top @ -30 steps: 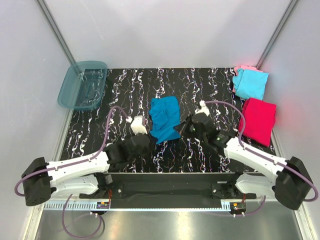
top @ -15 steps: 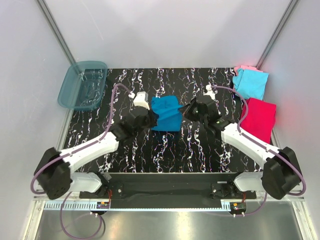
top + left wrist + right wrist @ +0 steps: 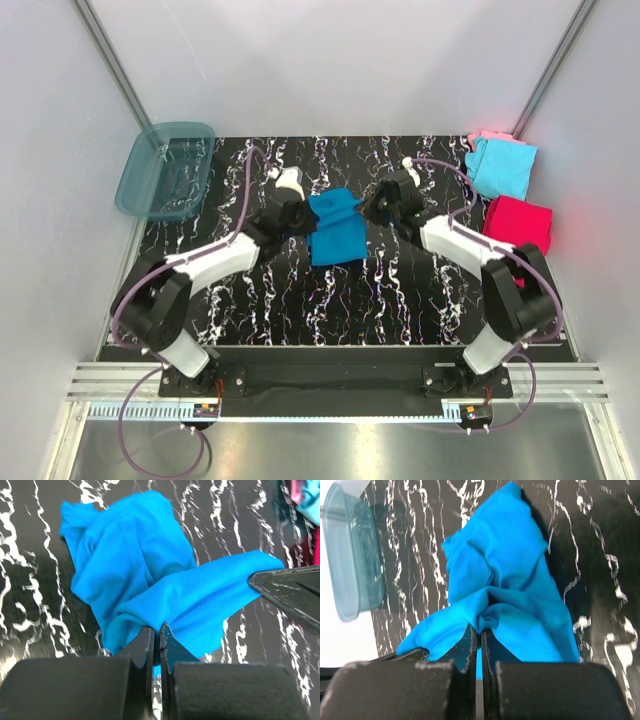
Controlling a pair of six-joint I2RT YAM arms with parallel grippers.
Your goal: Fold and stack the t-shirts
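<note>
top external: left gripper [image 3: 303, 216] and right gripper [image 3: 370, 208] clamp the teal-blue t-shirt [image 3: 338, 240].

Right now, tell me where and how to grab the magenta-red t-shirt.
Likely pinch the magenta-red t-shirt by its left edge, coming from the middle of the table: it lies flat at the right rim, wall close beyond.

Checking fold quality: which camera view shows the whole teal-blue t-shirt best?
Top external: the teal-blue t-shirt shows almost whole, with its outline. The left wrist view shows close-up folds pinched in the left end effector; the right wrist view shows the same at the right end effector, with the near edge hidden.
</note>
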